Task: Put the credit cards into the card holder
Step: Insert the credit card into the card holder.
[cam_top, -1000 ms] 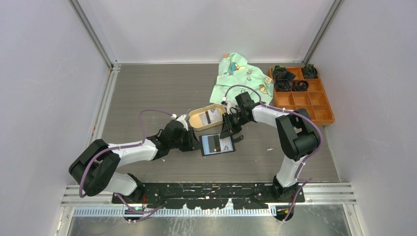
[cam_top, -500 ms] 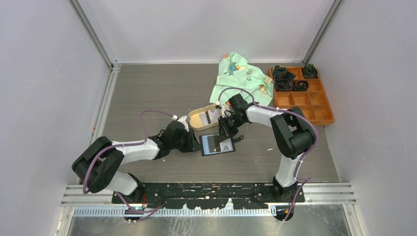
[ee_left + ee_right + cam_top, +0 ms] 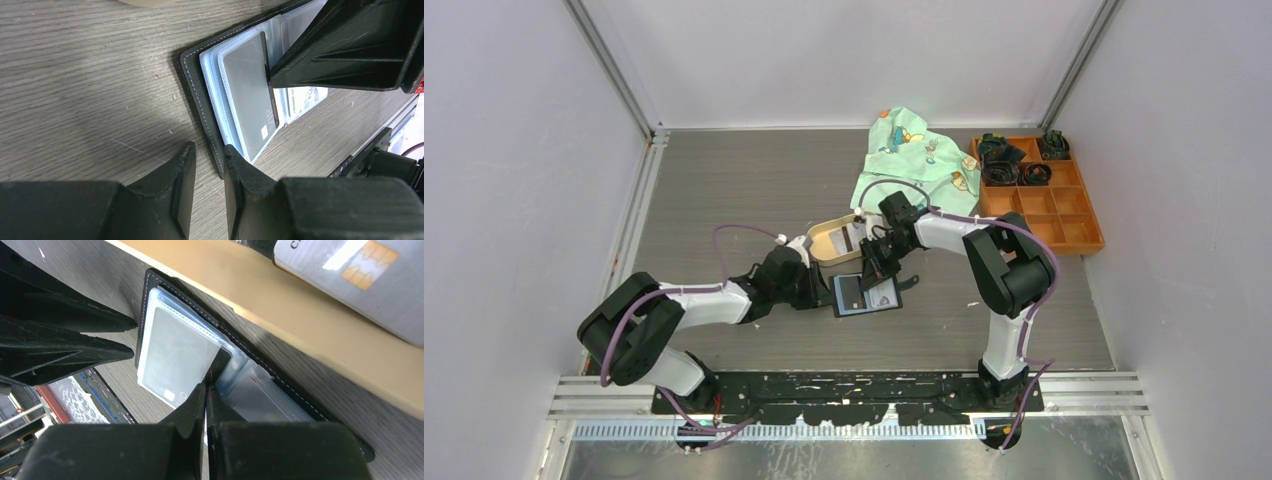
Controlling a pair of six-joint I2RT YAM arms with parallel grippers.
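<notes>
The black card holder [image 3: 865,308] lies open on the table, in front of the tan tray [image 3: 824,232]. My right gripper [image 3: 871,272] is over its middle, shut on the trailing edge of a grey credit card [image 3: 172,352]. That card lies mostly inside a clear sleeve on the left page [image 3: 247,95]. My left gripper [image 3: 822,291] is low at the holder's left edge [image 3: 197,95], its fingers narrowly apart [image 3: 206,155], one fingertip [image 3: 235,162] over the cover's corner. Another grey card [image 3: 360,285] lies in the tray. A white printed card [image 3: 305,95] sits in the right page.
The tan tray's wall [image 3: 300,325] stands right behind the card holder. A green patterned cloth [image 3: 909,160] lies at the back. An orange compartment box [image 3: 1064,225] with black items stands at the back right.
My right gripper has moved left and toward the card holder's left page, taking the grey card with it. The left gripper has hardly moved.
</notes>
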